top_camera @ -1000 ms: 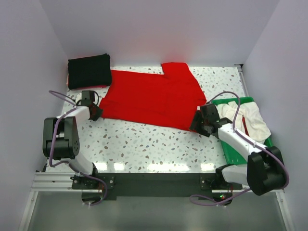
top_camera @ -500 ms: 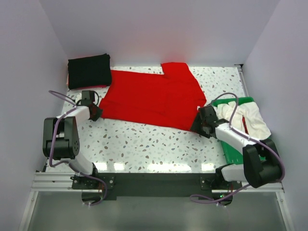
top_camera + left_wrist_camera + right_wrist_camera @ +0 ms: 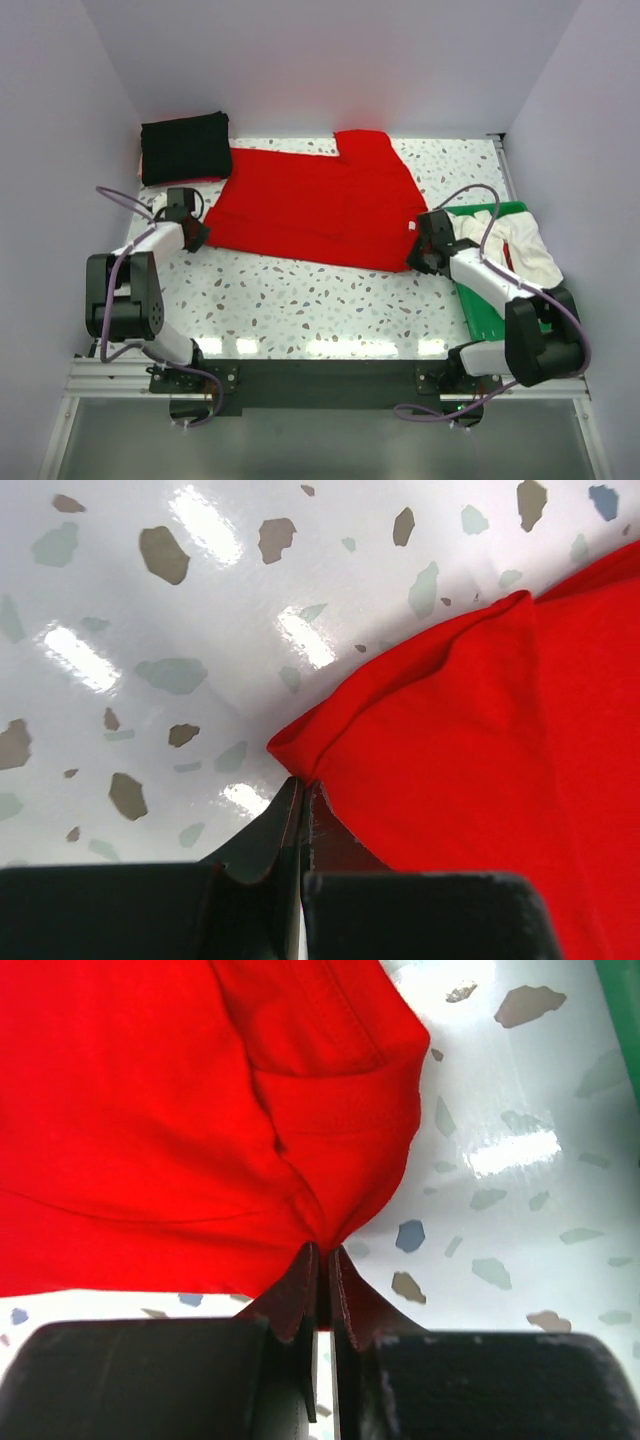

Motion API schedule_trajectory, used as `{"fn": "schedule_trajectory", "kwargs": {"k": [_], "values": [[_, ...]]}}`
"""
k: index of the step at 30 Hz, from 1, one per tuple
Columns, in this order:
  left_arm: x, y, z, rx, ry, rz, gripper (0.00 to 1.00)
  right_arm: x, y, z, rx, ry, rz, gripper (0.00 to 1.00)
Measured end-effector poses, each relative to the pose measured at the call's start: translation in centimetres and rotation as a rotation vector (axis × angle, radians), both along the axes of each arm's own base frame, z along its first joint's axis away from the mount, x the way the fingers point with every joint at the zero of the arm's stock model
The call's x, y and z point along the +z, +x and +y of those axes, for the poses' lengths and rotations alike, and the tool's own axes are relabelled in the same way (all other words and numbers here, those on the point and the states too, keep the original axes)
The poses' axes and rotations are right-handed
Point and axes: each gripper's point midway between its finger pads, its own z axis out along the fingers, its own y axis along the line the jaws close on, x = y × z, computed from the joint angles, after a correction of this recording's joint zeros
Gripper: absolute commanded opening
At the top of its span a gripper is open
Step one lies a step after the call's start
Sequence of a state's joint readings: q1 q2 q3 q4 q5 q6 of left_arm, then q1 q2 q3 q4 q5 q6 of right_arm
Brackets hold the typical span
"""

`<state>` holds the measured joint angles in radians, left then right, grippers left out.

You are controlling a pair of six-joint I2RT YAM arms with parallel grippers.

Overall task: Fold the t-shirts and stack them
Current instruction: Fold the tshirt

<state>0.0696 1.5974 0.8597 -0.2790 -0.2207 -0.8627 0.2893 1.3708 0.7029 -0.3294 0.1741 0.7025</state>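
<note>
The left pincer (image 3: 302, 795) is pressed together, pinching the near left corner of the soft bright red cloth t-shirt (image 3: 320, 205). A folded black cloth t-shirt (image 3: 185, 147) sits beyond it. The red shirt lies flat on the speckled white table (image 3: 320, 300), between both pincers. The right pincer (image 3: 322, 1260) is squeezed tight on the shirt's other near corner. The cloth looks light and floppy, so it will likely sag when lifted. Holding both corners seems best. A crumpled whitish cloth t-shirt (image 3: 520, 250) lies in the green plastic tray (image 3: 487, 322), just right of that pincer.
</note>
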Motion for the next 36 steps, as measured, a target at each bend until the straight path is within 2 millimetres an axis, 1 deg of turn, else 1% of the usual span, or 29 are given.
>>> {"fn": "schedule_trajectory", "kwargs": {"k": [3, 5, 9, 13, 17, 21, 24, 26, 27, 28, 29, 30, 31, 32, 33, 34, 36], "values": [[1.4, -0.6, 0.4, 0.008, 0.023, -0.023, 0.0, 1.5, -0.5, -0.1, 0.006, 0.024, -0.022, 0.0], [2.4, -1.4, 0.7, 0.016, 0.042, -0.041, 0.0, 3.0, -1.0, 0.0, 0.014, 0.043, -0.048, 0.0], [3.8, -3.8, 1.1, 0.037, 0.072, -0.065, 0.0, 5.8, -2.5, 0.0, 0.031, 0.083, -0.104, 0.0], [4.5, -6.5, 1.2, 0.06, 0.082, -0.08, 0.0, 7.8, -4.6, 0.2, 0.054, 0.128, -0.13, 0.0], [5.9, -8.7, 1.2, 0.082, 0.079, -0.124, 0.0, 9.2, -7.2, 0.1, 0.067, 0.162, -0.143, 0.02], [7.4, -10.0, 1.0, 0.098, 0.071, -0.174, 0.0, 10.3, -9.8, -0.5, 0.063, 0.181, -0.161, 0.04], [7.9, -10.8, 0.9, 0.108, 0.059, -0.198, 0.0, 10.6, -11.5, -0.8, 0.062, 0.193, -0.163, 0.06], [7.8, -11.5, 0.7, 0.111, 0.049, -0.194, 0.02, 10.8, -12.6, -1.0, 0.058, 0.198, -0.164, 0.13], [7.7, -11.8, 0.6, 0.112, 0.045, -0.19, 0.14, 10.7, -13.1, -1.2, 0.055, 0.2, -0.159, 0.18], [7.6, -12.1, 0.5, 0.111, 0.038, -0.184, 0.24, 10.7, -13.5, -1.3, 0.052, 0.202, -0.155, 0.29], [7.6, -12.3, 0.4, 0.113, 0.033, -0.185, 0.45, 10.6, -13.9, -1.4, 0.05, 0.201, -0.148, 0.35], [7.6, -12.5, 0.4, 0.113, 0.033, -0.183, 0.53, 10.4, -14.3, -1.5, 0.046, 0.198, -0.141, 0.42], [7.6, -12.6, 0.4, 0.12, 0.03, -0.184, 0.6, 10.3, -14.7, -1.7, 0.044, 0.194, -0.133, 0.56], [7.5, -12.7, 0.4, 0.124, 0.029, -0.179, 0.68, 10.2, -15.0, -1.8, 0.043, 0.191, -0.124, 0.62], [7.4, -12.9, 0.4, 0.124, 0.029, -0.17, 0.69, 10.2, -15.4, -1.9, 0.048, 0.182, -0.115, 0.73], [7.3, -13.0, 0.4, 0.126, 0.028, -0.162, 0.7, 10.2, -15.5, -1.9, 0.046, 0.182, -0.112, 0.75], [7.4, -13.1, 0.4, 0.121, 0.03, -0.154, 0.7, 10.7, -15.6, -2.1, 0.051, 0.171, -0.117, 0.77]]}}
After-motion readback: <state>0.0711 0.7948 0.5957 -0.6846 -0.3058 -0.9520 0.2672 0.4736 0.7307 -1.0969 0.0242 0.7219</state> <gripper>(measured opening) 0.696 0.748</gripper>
